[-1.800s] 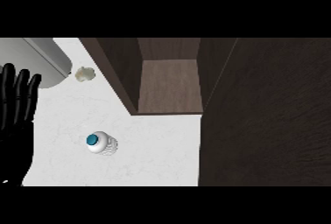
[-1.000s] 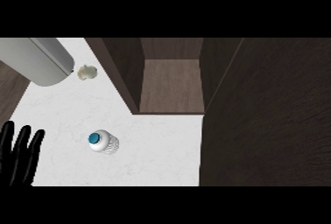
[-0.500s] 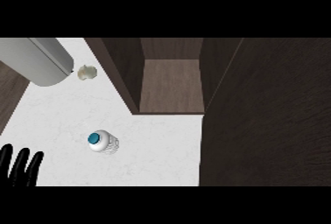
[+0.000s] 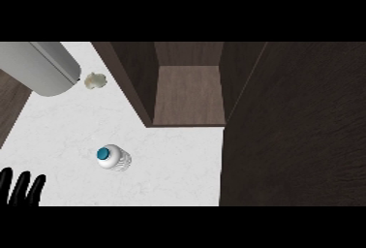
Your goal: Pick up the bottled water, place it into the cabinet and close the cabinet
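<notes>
Head view: the bottled water (image 4: 112,158) is standing upright on the white counter (image 4: 172,169), seen from above with its blue cap facing the camera; no label or writing is showing on it. Taking the bottle as landmark, the open cabinet (image 4: 190,94) is lying beyond it and to the right, its wooden shelf bare and its dark door (image 4: 293,126) swung out along the right side. A grey rounded appliance (image 4: 44,68) is sitting far beyond the bottle to the left, with a small cream-coloured object (image 4: 94,80) just beside it. Nothing is standing between the bottle and the cabinet opening. The left hand (image 4: 22,189) is showing below and left of the bottle, well apart from it, fingers straight and pointing up, holding nothing. Compared with half a second ago, this hand is sitting slightly lower at the edge; the bottle is keeping its place.
</notes>
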Action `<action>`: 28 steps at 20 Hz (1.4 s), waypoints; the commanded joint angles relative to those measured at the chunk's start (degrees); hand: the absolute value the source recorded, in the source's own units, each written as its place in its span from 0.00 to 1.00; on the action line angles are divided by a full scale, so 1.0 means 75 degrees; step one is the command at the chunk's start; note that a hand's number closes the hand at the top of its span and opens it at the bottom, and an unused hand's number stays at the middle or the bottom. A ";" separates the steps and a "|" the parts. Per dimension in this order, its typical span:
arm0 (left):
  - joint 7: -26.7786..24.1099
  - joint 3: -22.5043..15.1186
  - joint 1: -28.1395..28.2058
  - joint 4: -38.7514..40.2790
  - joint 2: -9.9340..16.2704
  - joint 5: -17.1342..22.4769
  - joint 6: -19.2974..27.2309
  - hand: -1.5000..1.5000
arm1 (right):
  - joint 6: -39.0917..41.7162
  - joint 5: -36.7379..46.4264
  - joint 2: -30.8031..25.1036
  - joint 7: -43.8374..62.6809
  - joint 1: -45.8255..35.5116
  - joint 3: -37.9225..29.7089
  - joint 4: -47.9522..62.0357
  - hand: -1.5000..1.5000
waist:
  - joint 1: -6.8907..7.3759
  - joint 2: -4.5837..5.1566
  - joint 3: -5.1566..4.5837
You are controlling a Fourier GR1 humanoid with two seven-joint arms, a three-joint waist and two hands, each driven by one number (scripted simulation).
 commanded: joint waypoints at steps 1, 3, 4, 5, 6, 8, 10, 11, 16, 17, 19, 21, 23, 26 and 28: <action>-0.0170 0.0443 0.0033 0.0196 0.0062 0.0469 -0.0116 0.00 | 0.0133 -0.0254 0.0063 0.0244 0.1015 0.0269 -0.1440 0.00 | -0.0042 -0.0001 -0.0006; -0.0009 0.0480 -0.0258 0.0449 0.0025 0.0379 -0.0010 0.00 | 0.0453 -0.0627 -0.0108 -0.0244 0.0925 -0.0273 -0.0941 0.00 | -0.0052 0.0011 0.0000; -0.0220 0.0102 0.0097 0.0389 -0.0058 0.0065 0.0012 0.00 | 0.0208 -0.0337 0.0105 0.0006 0.1022 0.0105 -0.1284 0.00 | -0.0021 0.0005 -0.0002; -0.0179 0.0470 0.0053 0.0510 0.0049 0.0266 -0.0029 0.00 | 0.0211 -0.0532 0.0059 0.0096 0.0743 0.0025 -0.1121 0.00 | 0.0011 0.0018 -0.0003; 0.0024 0.0677 -0.0466 0.0800 -0.0064 0.0503 0.0105 0.00 | 0.0273 -0.0386 0.0157 -0.0094 0.1157 0.0271 -0.1321 0.00 | -0.0079 0.0019 -0.0005; -0.0190 0.0786 -0.0404 0.1212 -0.0012 0.0659 0.0005 0.00 | 0.0345 -0.0693 -0.0081 0.0252 0.1435 0.0088 -0.1923 0.00 | -0.0098 0.0013 -0.0012; -0.0724 0.0778 -0.0590 0.1954 -0.0065 0.0805 0.0014 0.00 | 0.0531 -0.0553 0.0005 -0.0363 0.1603 0.0112 -0.1457 0.00 | -0.0093 0.0005 -0.0008; -0.0526 0.0530 -0.0731 0.1926 -0.0066 0.0622 0.0414 0.00 | 0.0733 -0.0462 -0.0078 -0.0689 0.1897 0.0024 -0.1472 0.00 | -0.0137 0.0001 -0.0003; -0.1177 0.1578 -0.1383 0.3447 -0.0015 0.1128 -0.0255 0.00 | 0.0684 0.0178 0.0230 -0.0983 0.1954 0.0618 -0.1154 0.00 | -0.0085 0.0018 -0.0011; -0.1226 0.1178 -0.1783 0.3874 -0.0065 0.0728 0.0405 0.00 | 0.0820 -0.0210 0.0028 -0.0960 0.2219 0.0410 -0.1490 0.00 | -0.0170 0.0024 -0.0010; -0.1532 0.1825 -0.1853 0.4408 0.0096 0.1107 -0.0238 0.00 | 0.0751 -0.0443 -0.0058 -0.0887 0.2046 0.0049 -0.1449 0.00 | -0.0079 0.0034 -0.0011; -0.1611 0.1904 -0.1695 0.4559 0.0159 0.1157 -0.0337 0.00 | 0.1022 -0.0461 -0.0106 -0.1320 0.2411 -0.0079 -0.1284 0.00 | -0.0082 0.0017 -0.0006; -0.1846 0.2370 -0.2487 0.5534 0.0216 0.1375 -0.0429 0.00 | 0.1086 -0.0508 -0.0089 -0.1407 0.2547 -0.0057 -0.1175 0.00 | -0.0129 0.0030 -0.0009; -0.2025 0.2205 -0.2762 0.6196 0.0170 0.1172 -0.0507 0.00 | 0.1223 -0.0188 -0.0038 -0.1717 0.3000 0.0081 -0.1378 0.00 | -0.0152 0.0023 -0.0010; -0.2311 0.2259 -0.2782 0.6706 0.0124 0.1200 -0.0627 0.00 | 0.1484 -0.0576 -0.0186 -0.2142 0.3341 -0.0292 -0.1221 0.00 | -0.0151 0.0021 -0.0008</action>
